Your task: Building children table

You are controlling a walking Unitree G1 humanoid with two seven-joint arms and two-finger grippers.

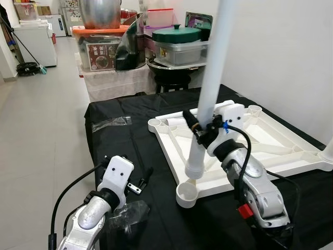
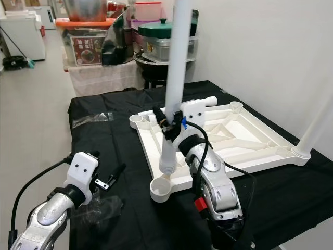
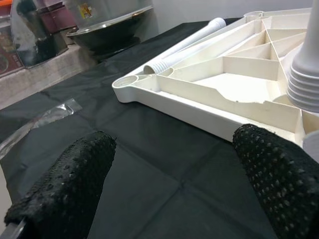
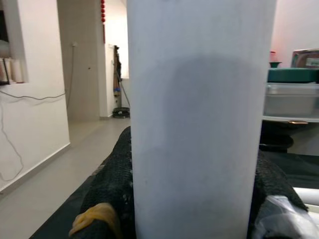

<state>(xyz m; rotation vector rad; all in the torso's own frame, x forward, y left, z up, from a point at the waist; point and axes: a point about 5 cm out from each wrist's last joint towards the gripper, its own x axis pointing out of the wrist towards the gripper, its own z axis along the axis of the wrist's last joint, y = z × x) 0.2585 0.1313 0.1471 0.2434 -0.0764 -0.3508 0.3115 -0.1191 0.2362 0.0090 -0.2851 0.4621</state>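
White plastic makes up the whole children's table: its tabletop (image 1: 270, 143) lies upside down on a black cloth (image 1: 119, 156) covering the work surface, showing a web of moulded ribs underneath and a round socket at each corner. The near corner socket (image 1: 187, 195) stands open just below and beside the lower end of a long white leg (image 1: 208, 99). That leg is a smooth tube with a ridged, stepped end; its long axis runs nearly upright, leaning slightly, ridged end down over the tabletop's near edge and upper end passing out of the top of the head views. The right gripper (image 1: 202, 129) is clamped on the leg low down, black fingers pressed against either side of it. Another leg (image 3: 187, 47) lies flat inside the tabletop near the far-left corner, and a further one (image 2: 315, 125) stands in the right corner.

The left gripper (image 3: 174, 174) hovers low over the cloth near the tabletop's left edge, its fingers spread wide with nothing between them. A crumpled clear plastic wrapper (image 1: 130, 212) lies beside it.

Behind, a box with an orange lid (image 1: 99, 49) carries a red label whose writing is too small to read.
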